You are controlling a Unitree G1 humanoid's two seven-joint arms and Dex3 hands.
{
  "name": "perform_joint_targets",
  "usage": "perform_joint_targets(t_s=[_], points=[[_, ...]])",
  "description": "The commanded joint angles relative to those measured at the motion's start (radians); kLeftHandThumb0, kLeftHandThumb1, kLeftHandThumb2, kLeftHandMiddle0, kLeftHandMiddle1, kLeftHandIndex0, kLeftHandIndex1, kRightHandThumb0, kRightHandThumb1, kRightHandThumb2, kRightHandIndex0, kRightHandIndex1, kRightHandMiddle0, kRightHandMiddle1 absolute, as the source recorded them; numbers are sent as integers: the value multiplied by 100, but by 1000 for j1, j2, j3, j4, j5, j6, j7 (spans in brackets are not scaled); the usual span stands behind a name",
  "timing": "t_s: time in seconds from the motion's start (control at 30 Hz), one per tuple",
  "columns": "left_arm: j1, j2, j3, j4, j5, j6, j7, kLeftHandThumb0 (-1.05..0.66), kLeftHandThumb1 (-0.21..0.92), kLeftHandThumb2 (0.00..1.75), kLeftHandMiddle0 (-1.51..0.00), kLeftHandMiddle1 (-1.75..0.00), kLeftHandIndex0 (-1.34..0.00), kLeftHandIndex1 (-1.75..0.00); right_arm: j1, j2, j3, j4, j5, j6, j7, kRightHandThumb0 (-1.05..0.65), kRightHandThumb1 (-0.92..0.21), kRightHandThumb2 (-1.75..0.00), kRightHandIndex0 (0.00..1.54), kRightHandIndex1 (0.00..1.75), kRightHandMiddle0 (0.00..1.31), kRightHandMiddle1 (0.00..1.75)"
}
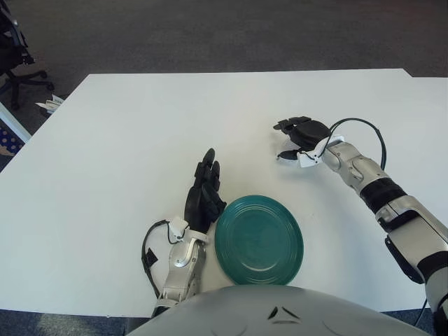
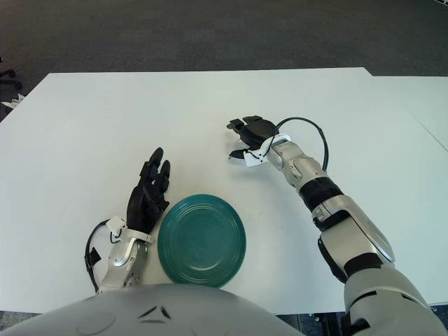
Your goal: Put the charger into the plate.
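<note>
White tabletop (image 1: 126,140) fills most of both views, with dark grey carpet (image 1: 210,35) beyond its far edge and a black office chair (image 1: 15,49) off the far left corner

Nearest, at the bottom of the views, sits the round dark-green plate (image 1: 259,239), flat on the table and holding nothing. Just to the left of the plate is the left hand (image 1: 204,194), black-fingered on a silver forearm; its fingers are extended and loosely together, pointing away from the robot, gripping nothing, and its edge shows right against the plate's left rim, though actual contact cannot be confirmed

Beyond the plate and to its right, well apart from it, the right hand (image 1: 299,138) reaches in from the right side on its silver-and-black arm (image 1: 378,192). Its black fingers are spread open over a small white charger (image 1: 306,158), which shows only as a white patch beneath the palm and against the white table. Whether the fingers actually pinch the charger or merely reach over it cannot be told. A thin black cable (image 1: 364,126) loops up behind the wrist of that hand

Farther still, past the plate, the tabletop runs on to its far edge
</note>
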Motion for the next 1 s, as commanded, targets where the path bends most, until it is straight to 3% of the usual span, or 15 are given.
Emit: perform_joint_targets(t_s=[0.0, 0.33, 0.97], points=[[19, -68, 4, 71, 4, 29, 16, -101, 92, 108, 0, 0, 0, -32, 12, -12, -28, -36, 8, 7, 1, -94, -92, -77, 22, 1, 0, 56], [18, -67, 2, 66, 16, 29, 18, -100, 92, 108, 0, 0, 0, -34, 33, -49, -38, -76, -3, -18, 39, -96, -92, -80, 22, 1, 0, 56], [31, -64, -2, 62, -4, 15, 0, -103, 92, 108, 0, 0, 0, -28, 58, -72, -17, -25, -46, -52, 39, -95, -92, -87, 22, 1, 0, 53]])
